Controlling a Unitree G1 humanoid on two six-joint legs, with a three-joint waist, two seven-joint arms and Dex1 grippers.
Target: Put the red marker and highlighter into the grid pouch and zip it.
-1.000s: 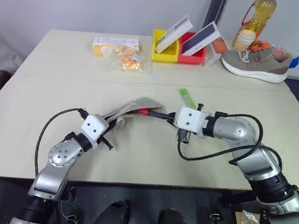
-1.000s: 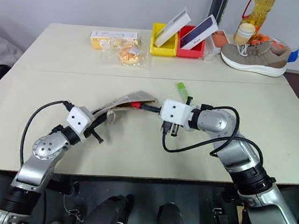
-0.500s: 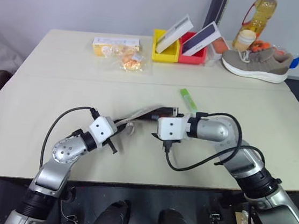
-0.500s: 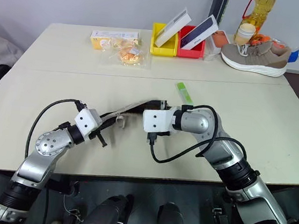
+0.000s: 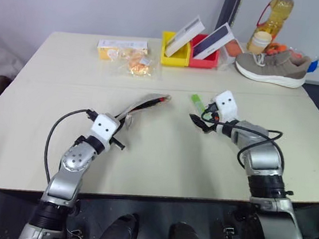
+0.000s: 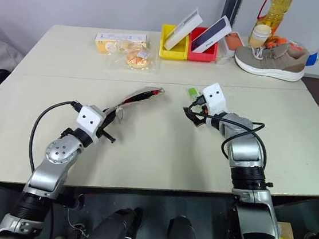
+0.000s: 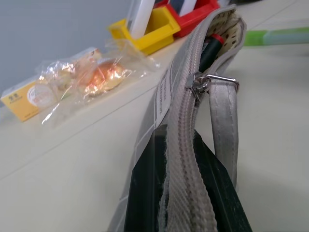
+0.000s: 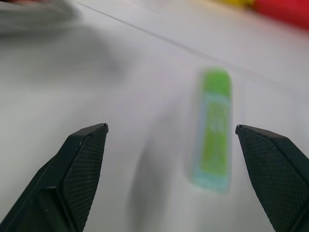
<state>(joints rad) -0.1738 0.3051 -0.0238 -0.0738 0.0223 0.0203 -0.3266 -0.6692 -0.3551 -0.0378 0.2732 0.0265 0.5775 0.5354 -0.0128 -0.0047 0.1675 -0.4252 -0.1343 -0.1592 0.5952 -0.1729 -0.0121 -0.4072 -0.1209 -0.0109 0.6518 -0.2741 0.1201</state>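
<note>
Right gripper (image 8: 169,159) wide open, empty, highlighter (image 8: 214,128) between its fingers ahead. Left gripper (image 7: 186,193) clamped on grid pouch (image 7: 181,116); red marker (image 7: 212,46) inside.

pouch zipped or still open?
Open. The pouch mouth gapes past the zipper pull, the marker tip showing inside.
</note>
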